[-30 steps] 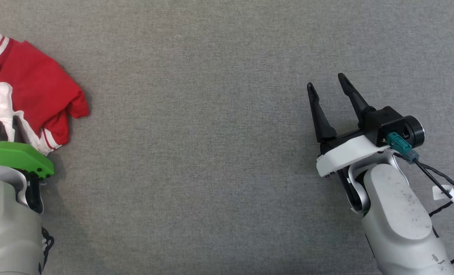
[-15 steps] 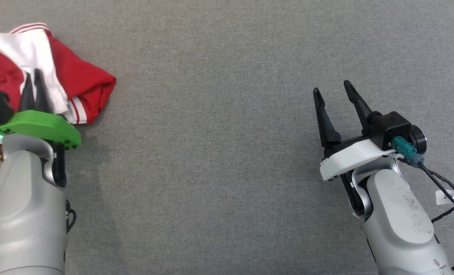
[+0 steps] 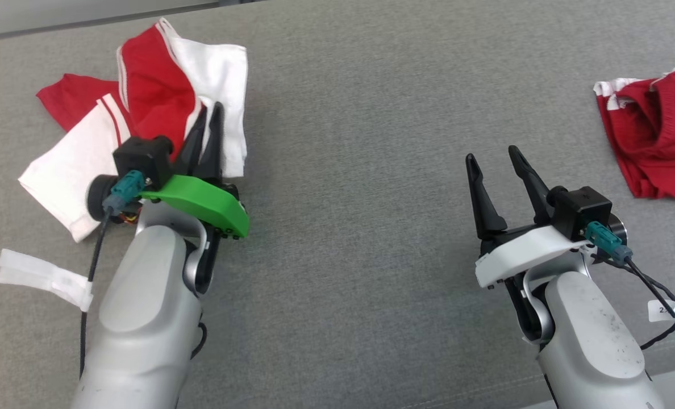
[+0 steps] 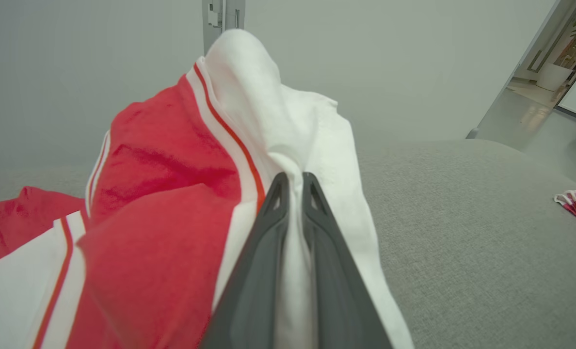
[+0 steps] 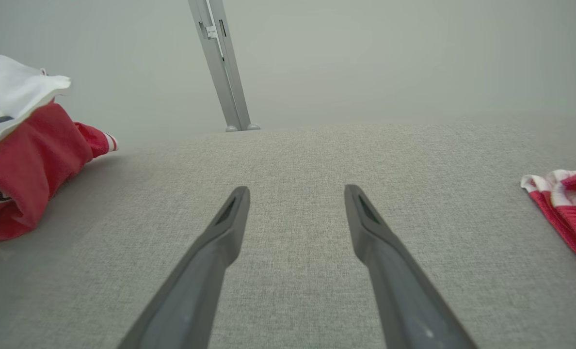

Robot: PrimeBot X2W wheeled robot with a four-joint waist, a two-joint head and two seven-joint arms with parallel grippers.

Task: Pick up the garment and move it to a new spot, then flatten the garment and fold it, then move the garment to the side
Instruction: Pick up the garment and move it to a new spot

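The garment (image 3: 155, 96), red with white panels and thin striped trim, is lying crumpled on the left part of the bench (image 3: 349, 170), close to its far edge. In the head view its long axis is running on a slant, from a white corner pointing toward the robot's near left up to a white panel at the heap's far right. A red flap is sticking out on the far left. The left fingers (image 3: 217, 122) are pressing together on a fold of that white panel. In the left wrist view the pinched cloth is rising in a ridge above the tips, and the red part is sagging to that view's left. The right fingers (image 3: 481, 193) are standing wide apart, gripping nothing, well apart from the garment, tips pointing away from the robot.

A second red garment (image 3: 650, 142) with white trim is lying bunched at the right edge of the head view, apart from both arms. A white strip (image 3: 42, 278) is lying near the left forearm's cable.

The bench is wearing a grey woven covering. Behind it a pale grey wall is rising, with a metal post (image 5: 220, 68) standing at the bench's far edge. A bright opening (image 4: 545, 82) is showing at the right of the left wrist view.
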